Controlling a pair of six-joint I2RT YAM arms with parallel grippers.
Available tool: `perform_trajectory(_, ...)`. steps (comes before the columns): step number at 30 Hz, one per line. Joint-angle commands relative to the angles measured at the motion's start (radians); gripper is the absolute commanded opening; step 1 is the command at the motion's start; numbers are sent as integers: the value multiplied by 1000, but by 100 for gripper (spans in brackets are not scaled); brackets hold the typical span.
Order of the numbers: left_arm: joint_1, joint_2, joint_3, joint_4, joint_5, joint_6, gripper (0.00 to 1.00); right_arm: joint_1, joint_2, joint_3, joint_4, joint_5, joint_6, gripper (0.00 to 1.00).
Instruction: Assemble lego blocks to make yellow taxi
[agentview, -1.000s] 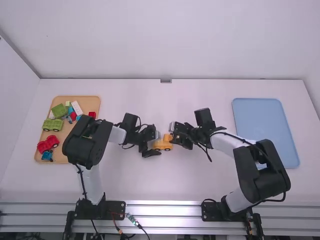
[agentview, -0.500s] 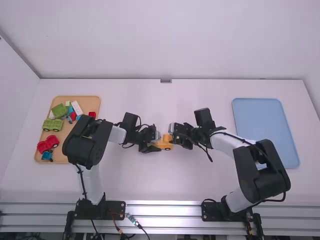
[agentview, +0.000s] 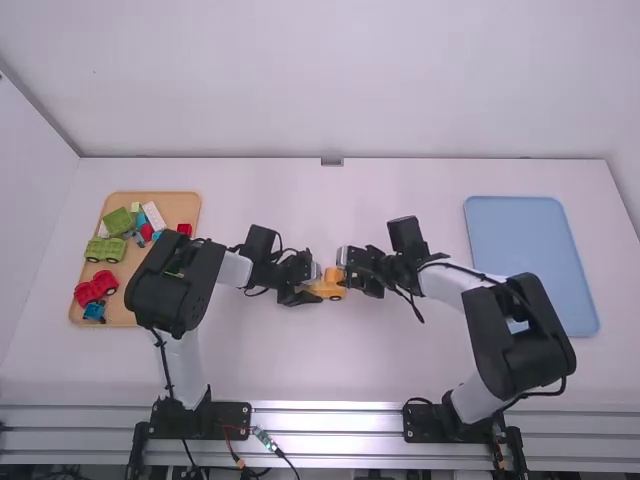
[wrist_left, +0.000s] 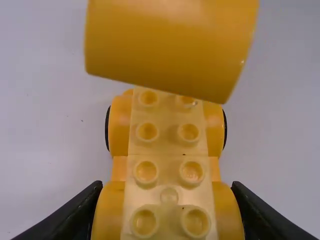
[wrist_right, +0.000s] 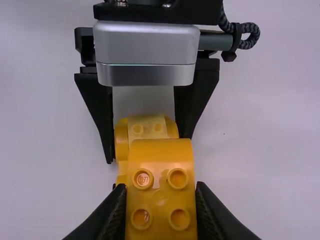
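At center frame, the left tool (agentview: 311, 291) clamps a yellow chassis (wrist_left: 168, 145), partly obscured in both wrist views by a yellow block (wrist_right: 160, 192) the right tool (agentview: 346, 277) grips.

A white table (agentview: 330, 370) is bounded by a pale back wall (agentview: 330, 80) and a left side wall (agentview: 28, 190).

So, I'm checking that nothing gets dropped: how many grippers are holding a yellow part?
2. The left gripper grips the wheeled yellow base near one end; the right gripper holds the studded yellow block beside it.
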Motion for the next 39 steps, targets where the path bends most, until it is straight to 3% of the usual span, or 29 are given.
perform_trajectory(1,3,20,-2,-5,27,8,12,5,41,41,2,-21,-2,0)
perform_trajectory(4,3,20,0,-5,25,7,6,5,73,66,-9,-22,2,0)
perform_trajectory(17,3,20,0,-3,23,5,3,5,157,163,-126,-104,-62,0)
perform_trajectory(24,3,20,0,2,22,5,2,7,179,163,-115,-112,-61,0)
perform_trajectory(34,3,20,0,6,22,5,2,78,179,163,-104,-30,-53,0)
perform_trajectory(39,3,20,0,-2,23,16,2,64,179,163,-101,-21,-54,0)
